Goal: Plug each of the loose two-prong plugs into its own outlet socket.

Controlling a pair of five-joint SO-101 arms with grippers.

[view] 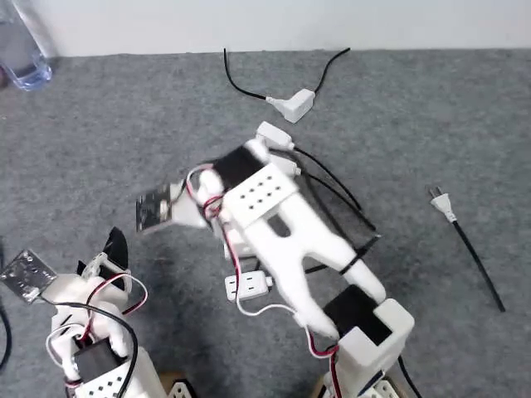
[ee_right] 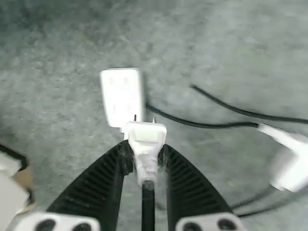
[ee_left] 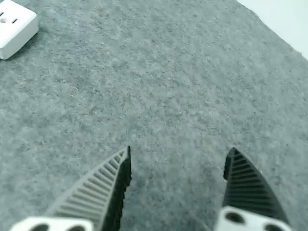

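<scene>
Right gripper [ee_right: 144, 150] pinches the white plug [ee_right: 144, 137] by its flat sides, prongs [ee_right: 154, 120] just past the fingertips, aimed at the outlet block [ee_right: 121, 94] just ahead. Plug looks light, rigid, smooth, likely to twist under cord [ee_right: 147, 207] pull, so hold the body behind the prongs; block may slide. Left gripper [ee_left: 181, 153] hangs spread, another outlet [ee_left: 14, 26] far beyond one fingertip.

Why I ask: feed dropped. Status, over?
Right gripper shut on white plug, prongs near white socket, not inserted. Left gripper open over carpet. Black cable beside socket, not blocking.
</scene>
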